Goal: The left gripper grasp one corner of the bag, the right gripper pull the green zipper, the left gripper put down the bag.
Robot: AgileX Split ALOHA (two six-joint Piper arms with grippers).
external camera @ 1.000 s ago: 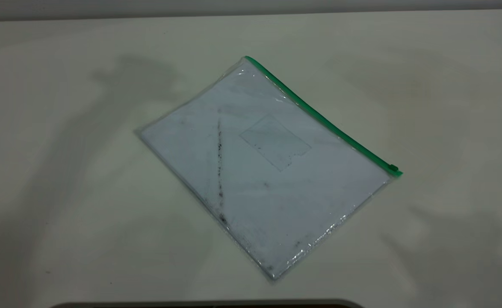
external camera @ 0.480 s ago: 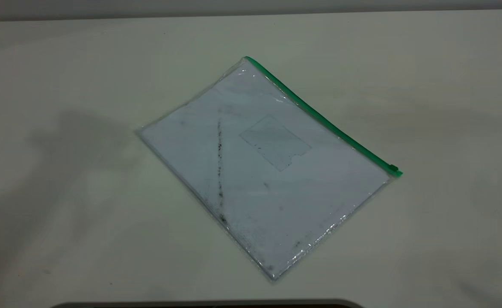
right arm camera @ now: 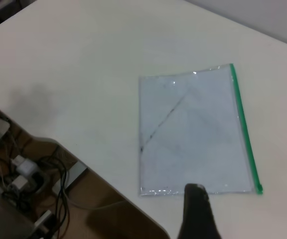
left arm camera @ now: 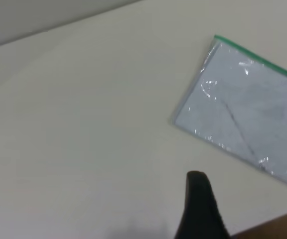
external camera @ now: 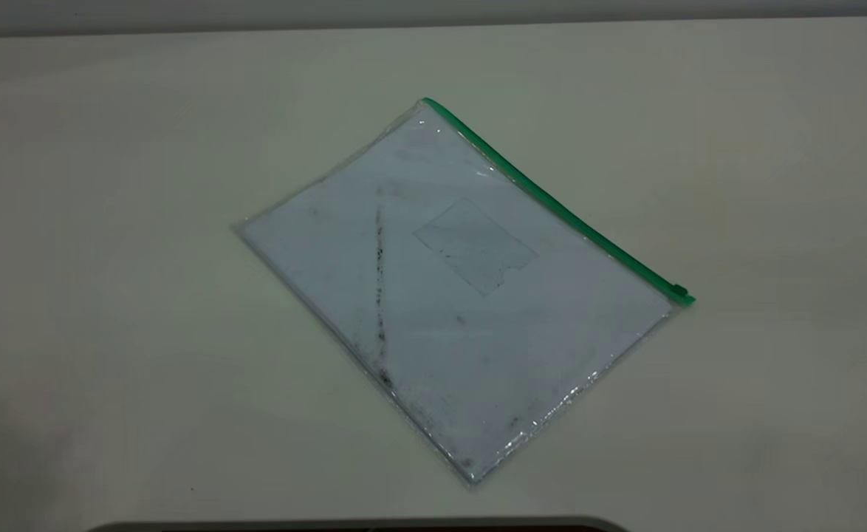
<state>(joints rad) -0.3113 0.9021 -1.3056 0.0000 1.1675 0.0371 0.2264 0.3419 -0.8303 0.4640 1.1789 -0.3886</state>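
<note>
Only one dark fingertip of the left gripper (left arm camera: 199, 209) and one of the right gripper (right arm camera: 197, 211) shows — whether either is spread, I cannot tell. Both hang clear of the bag (external camera: 448, 295), lying flat mid-table (external camera: 108, 295), the green zipper (external camera: 552, 201) along its far-right edge.

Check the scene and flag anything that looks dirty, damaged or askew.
The flat clear plastic bag lies diagonal to the white table's edges. The white paper inside carries a dark smudgy streak and scattered black specks near its nearest corner. The thin green zipper looks intact, its slider at the right end.
</note>
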